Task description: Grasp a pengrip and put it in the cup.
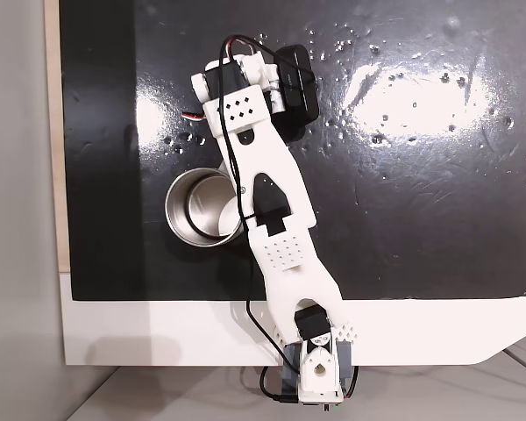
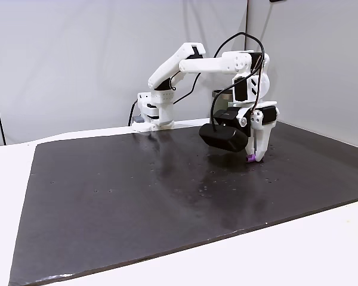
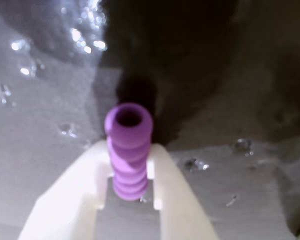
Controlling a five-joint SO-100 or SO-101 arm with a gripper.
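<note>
fingers (image 3: 92, 190) around pengrip (image 3: 128, 150)

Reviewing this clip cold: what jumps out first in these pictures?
In the wrist view, the bright purple ribbed pengrip dominates, pinched between the white fingers of the gripper with its hollow end toward the dark mat. In a fixed view from above, the shiny silver cup sits on the black mat beside the white arm. In a fixed view from the side, the gripper hangs low over the mat with a purple tip showing.

Shiny metal cup (image 1: 202, 208), glossy black mat (image 1: 403, 175)
</note>
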